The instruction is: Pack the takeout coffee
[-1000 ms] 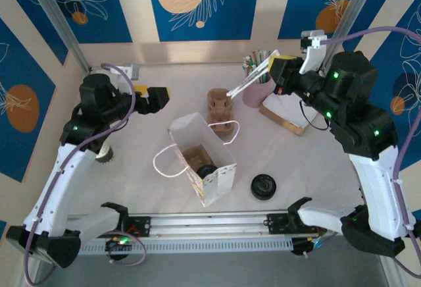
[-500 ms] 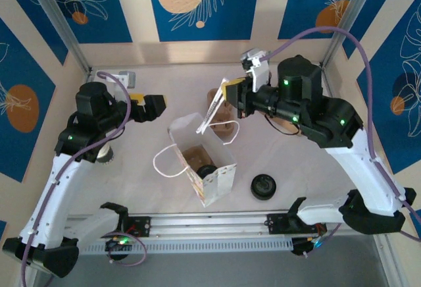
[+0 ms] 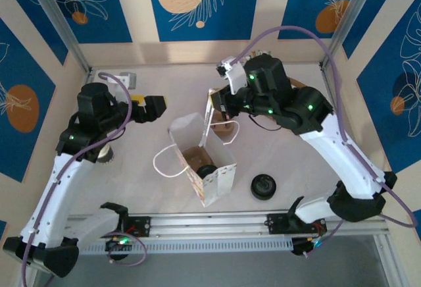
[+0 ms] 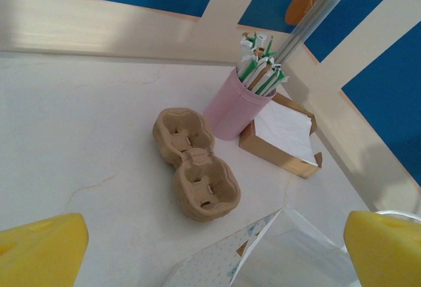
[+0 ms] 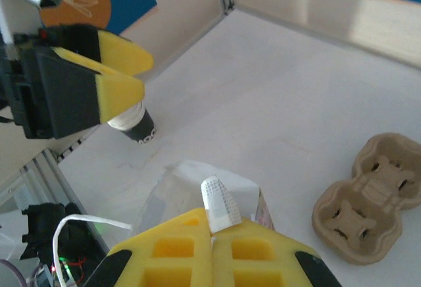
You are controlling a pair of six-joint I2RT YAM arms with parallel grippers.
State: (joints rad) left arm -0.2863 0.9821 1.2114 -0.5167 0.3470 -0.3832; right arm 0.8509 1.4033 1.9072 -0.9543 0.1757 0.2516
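Above the paper bag (image 3: 220,176), where the takeout coffee (image 3: 206,169) seems to stand inside, the right gripper (image 3: 214,103) pinches a wrapped straw (image 3: 206,128), which next needs lowering in and releasing; the left gripper (image 3: 158,104) hangs wide open nearby.

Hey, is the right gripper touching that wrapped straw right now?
Touching. In the right wrist view the right gripper pinches the wrapped straw between its closed jaws.

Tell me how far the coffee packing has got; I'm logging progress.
Done so far, it seems: what looks like the black-lidded cup sits inside the bag. In hand: the right pincer is shut on a wrapped straw above the bag. Remaining: releasing the straw; the left pincer is open and empty.
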